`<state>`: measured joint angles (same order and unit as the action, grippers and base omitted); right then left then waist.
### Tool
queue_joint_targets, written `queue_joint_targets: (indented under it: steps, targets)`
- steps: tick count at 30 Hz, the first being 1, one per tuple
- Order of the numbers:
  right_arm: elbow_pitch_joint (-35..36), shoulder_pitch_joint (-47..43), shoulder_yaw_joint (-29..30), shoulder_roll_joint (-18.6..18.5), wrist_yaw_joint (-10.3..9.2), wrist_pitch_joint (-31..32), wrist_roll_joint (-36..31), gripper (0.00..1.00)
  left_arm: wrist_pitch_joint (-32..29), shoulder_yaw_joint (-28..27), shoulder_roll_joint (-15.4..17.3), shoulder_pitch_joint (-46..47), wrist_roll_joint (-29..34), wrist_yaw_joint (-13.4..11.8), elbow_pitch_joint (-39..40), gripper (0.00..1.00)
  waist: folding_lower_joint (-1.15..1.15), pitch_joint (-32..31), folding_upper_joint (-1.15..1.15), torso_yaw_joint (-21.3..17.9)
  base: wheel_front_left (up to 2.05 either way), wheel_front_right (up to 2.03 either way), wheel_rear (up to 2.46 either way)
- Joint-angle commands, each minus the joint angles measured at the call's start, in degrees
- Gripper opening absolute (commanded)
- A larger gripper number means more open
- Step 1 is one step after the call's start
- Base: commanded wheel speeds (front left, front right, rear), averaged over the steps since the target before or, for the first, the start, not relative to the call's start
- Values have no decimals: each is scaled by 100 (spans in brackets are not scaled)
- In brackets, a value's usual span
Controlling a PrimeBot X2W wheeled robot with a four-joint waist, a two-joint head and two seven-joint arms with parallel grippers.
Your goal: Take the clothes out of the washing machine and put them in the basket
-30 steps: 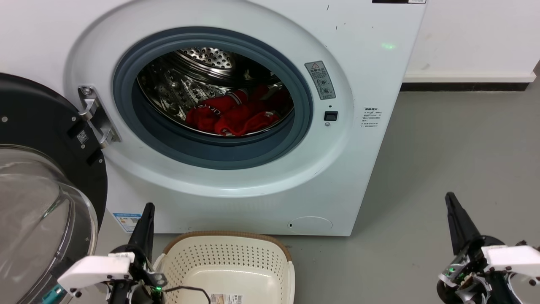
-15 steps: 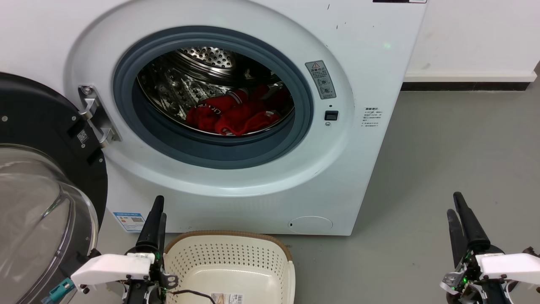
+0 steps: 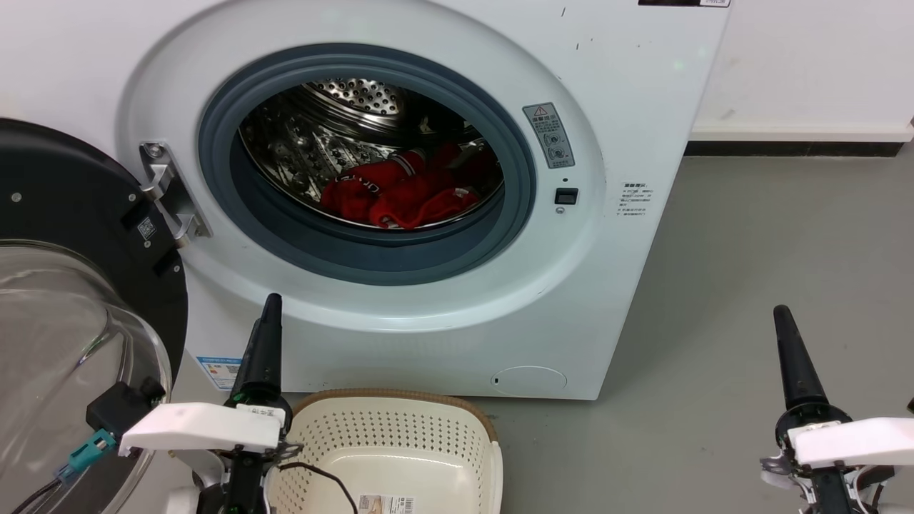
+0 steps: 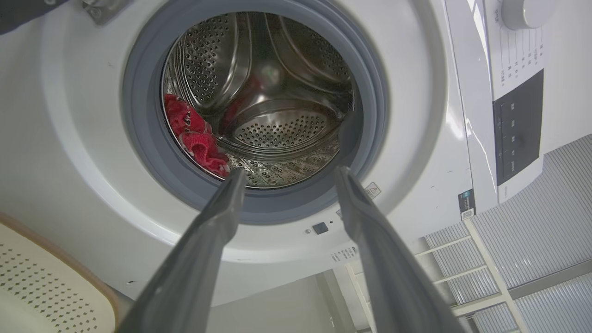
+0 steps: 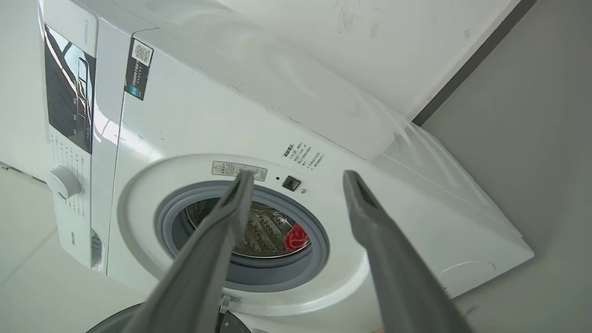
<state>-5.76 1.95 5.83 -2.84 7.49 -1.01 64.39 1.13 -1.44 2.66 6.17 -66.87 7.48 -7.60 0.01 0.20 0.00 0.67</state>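
Note:
The washing machine (image 3: 628, 107) stands with its round door (image 3: 64, 214) swung open to the left. Red clothes (image 3: 400, 196) lie bunched low in the steel drum, and they also show as clothes (image 4: 194, 138) and clothes (image 5: 297, 237) in the wrist views. The cream basket (image 3: 393, 394) sits on the floor right in front of the machine. My left gripper (image 3: 264, 314) hovers beside the basket's left rim, below the drum mouth. In its wrist view the left gripper (image 4: 286, 173) is open and holds nothing. My right gripper (image 3: 783, 314), off to the machine's right, is likewise open, as the right gripper (image 5: 298, 175) in its wrist view shows.
The open door's glass bowl (image 3: 71, 357) bulges out at the lower left, close to my left arm. Grey floor (image 3: 771, 250) spreads to the right of the machine. A white wall with a dark skirting strip (image 3: 792, 148) runs behind it.
Both grippers have risen in the head view towards the machine. The left one has also shifted slightly right, along the basket's left rim. The clothes and the basket lie as before.

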Motion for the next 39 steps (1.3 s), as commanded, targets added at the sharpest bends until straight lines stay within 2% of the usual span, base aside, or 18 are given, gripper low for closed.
queue_joint_targets:
  steps: [1, 11, 39]
  targets:
    - [202, -23, -40, -11, 0, -81, -405, 100, 74, 43, 16, 163, 382, 1, 165, 100, 0, -3, 0, 6, 0, 0, 0]
    - [307, -171, -203, -11, 0, -286, -1876, 100, 279, 199, 18, 168, 1723, -41, 245, 100, 0, -22, 0, 32, 0, 0, 0]
    - [178, -351, -114, -10, 0, -501, -4126, 100, 742, 752, 240, 269, 3978, -377, -224, 100, 0, -60, 0, 115, 0, 0, 0]
